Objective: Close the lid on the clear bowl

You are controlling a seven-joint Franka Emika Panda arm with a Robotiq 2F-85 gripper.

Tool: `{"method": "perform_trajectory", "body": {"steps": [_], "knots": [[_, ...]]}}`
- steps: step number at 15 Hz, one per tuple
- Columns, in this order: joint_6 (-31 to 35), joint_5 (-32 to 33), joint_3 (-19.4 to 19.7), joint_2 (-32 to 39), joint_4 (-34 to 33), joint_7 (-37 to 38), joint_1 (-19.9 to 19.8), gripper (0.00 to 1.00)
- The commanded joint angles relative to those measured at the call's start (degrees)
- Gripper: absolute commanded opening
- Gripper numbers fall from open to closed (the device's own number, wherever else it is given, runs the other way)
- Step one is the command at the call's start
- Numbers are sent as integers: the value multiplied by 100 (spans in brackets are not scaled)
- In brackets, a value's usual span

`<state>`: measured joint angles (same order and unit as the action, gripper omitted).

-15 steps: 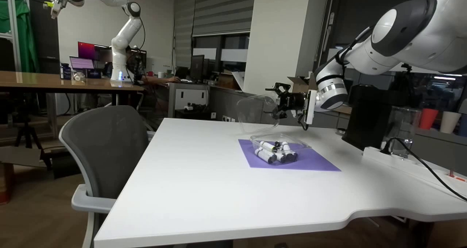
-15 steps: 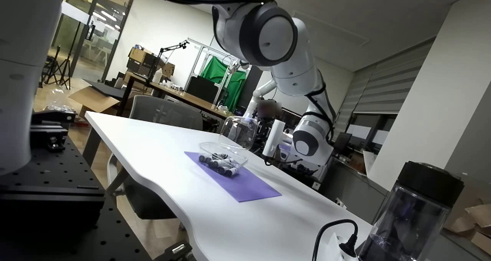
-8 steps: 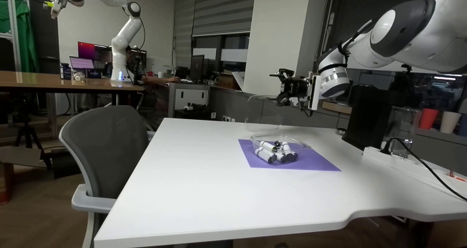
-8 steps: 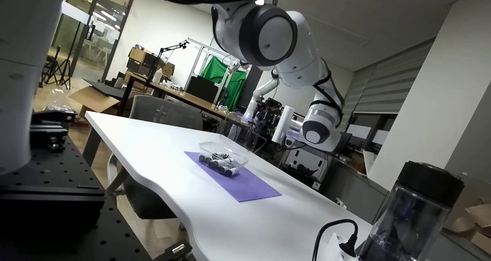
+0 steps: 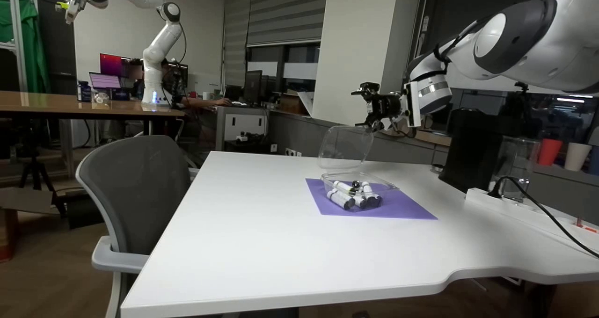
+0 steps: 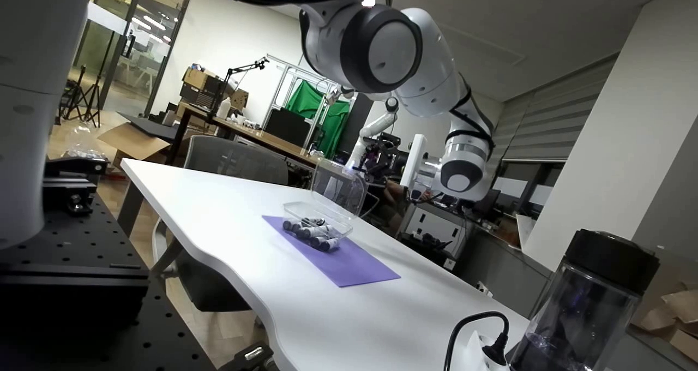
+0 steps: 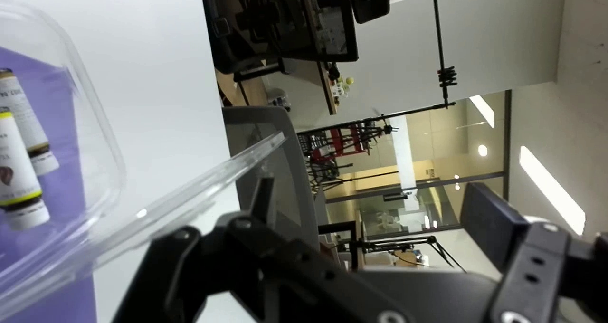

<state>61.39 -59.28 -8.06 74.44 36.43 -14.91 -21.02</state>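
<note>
on a purple mat (image 5: pixel 405 208), the clear bowl (image 7: pixel 97 142) holds labelled bottles (image 7: pixel 19 166), lid (image 5: pixel 345 146) tilted up; gripper (image 7: pixel 377 212) spread.

A: Lid (image 5: pixel 345 147) and clear bowl (image 6: pixel 305 211)?
B: 2 smooth, glossy, transparent plastics.
A: Purple mat (image 5: pixel 407 206), tabletop (image 5: pixel 262 243)?
B: Purple mat matt, looks like paper; tabletop smooth, faint sheen.
A: Gripper (image 5: pixel 355 108), chair back (image 5: pixel 133 187)?
B: Gripper mostly matt, glossy metal screws (image 7: pixel 392 317); chair back matt mesh.
</note>
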Motion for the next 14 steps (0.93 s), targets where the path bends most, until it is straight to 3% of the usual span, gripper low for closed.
{"method": "perform_trajectory", "body": {"steps": [1,6,9,14], "knots": [[-150,508,359,-57,-250,445,113,100],[-353,1439,912,-202,-110,256,177,100],[-795,1979,1158,-382,-113,224,290,100],[-995,2943,1464,-830,-199,-386,674,100]]}}
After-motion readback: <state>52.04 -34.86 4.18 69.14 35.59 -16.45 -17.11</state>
